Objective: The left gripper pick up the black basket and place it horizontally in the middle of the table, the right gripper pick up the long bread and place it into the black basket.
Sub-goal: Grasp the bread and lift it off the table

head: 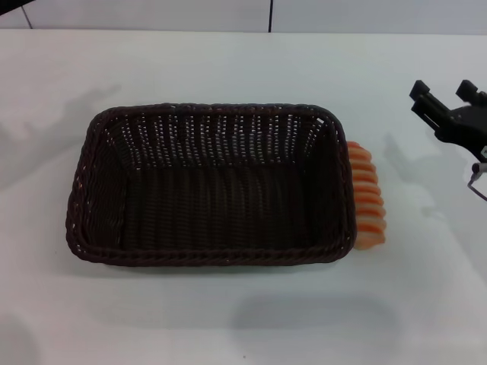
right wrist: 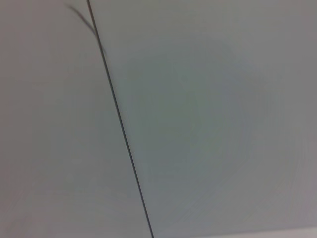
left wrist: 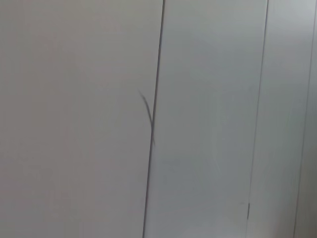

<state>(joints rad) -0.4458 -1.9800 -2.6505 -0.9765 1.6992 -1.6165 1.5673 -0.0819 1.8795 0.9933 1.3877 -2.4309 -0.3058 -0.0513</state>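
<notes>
The black basket (head: 209, 186) sat mid-frame, the long bread (head: 367, 198) against its right side; the right gripper (head: 449, 95), fingers spread, hung upper right.

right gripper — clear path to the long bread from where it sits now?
Probably yes. The right gripper hovers open at the table's right edge; the long bread lies exposed beside the black basket's right wall, though that wall crowds one side.

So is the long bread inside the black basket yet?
No, the long bread lies on the table against the black basket's right outer side.
</notes>
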